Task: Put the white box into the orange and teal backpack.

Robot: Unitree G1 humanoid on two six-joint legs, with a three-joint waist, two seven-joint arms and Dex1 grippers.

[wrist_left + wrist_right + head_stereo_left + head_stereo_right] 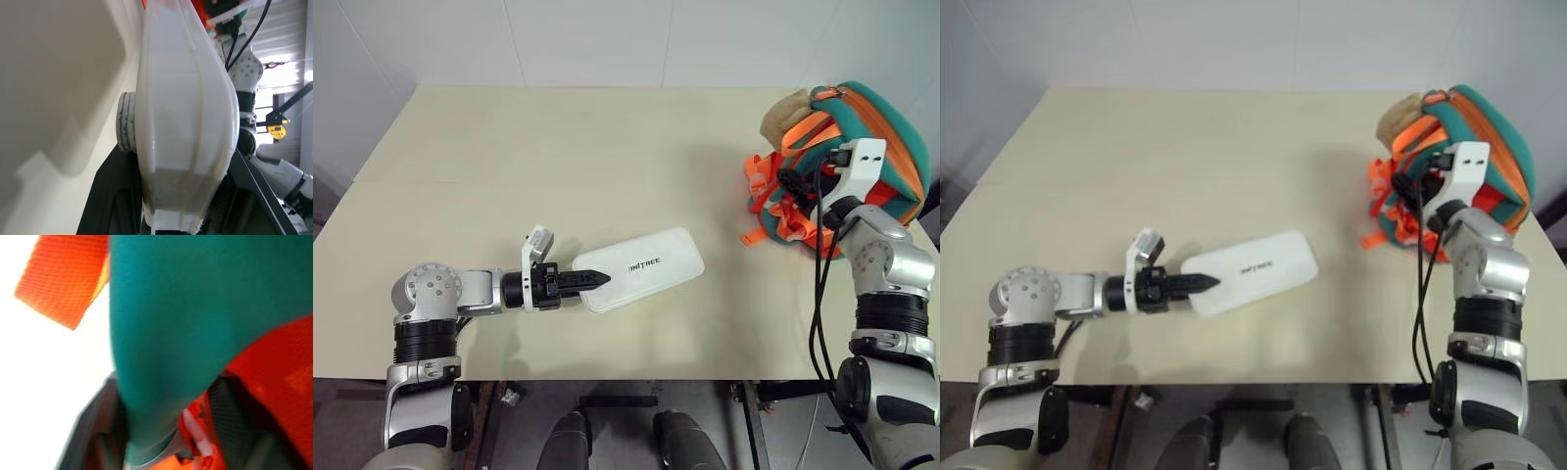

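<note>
The white box (pixel 646 266) is held just above the table, left of centre, with its lettered lid up. My left gripper (pixel 595 279) is shut on the box's near-left end, and in the left wrist view the box (pixel 186 122) fills the gap beside a ridged pad (pixel 126 128). The orange and teal backpack (pixel 886 132) sits at the table's far right, with orange straps spilling out in front. My right gripper (pixel 793 184) is pushed in among those straps. In the right wrist view a band of the backpack's teal trim (pixel 171 333) runs between the dark fingers (pixel 98 433), which are closing on it.
A tan plush toy (pixel 788 110) hangs on the backpack's left upper side. The beige table (pixel 558 147) stretches between box and backpack, and a white wall stands behind it. Black cables (pixel 819 294) run along my right forearm.
</note>
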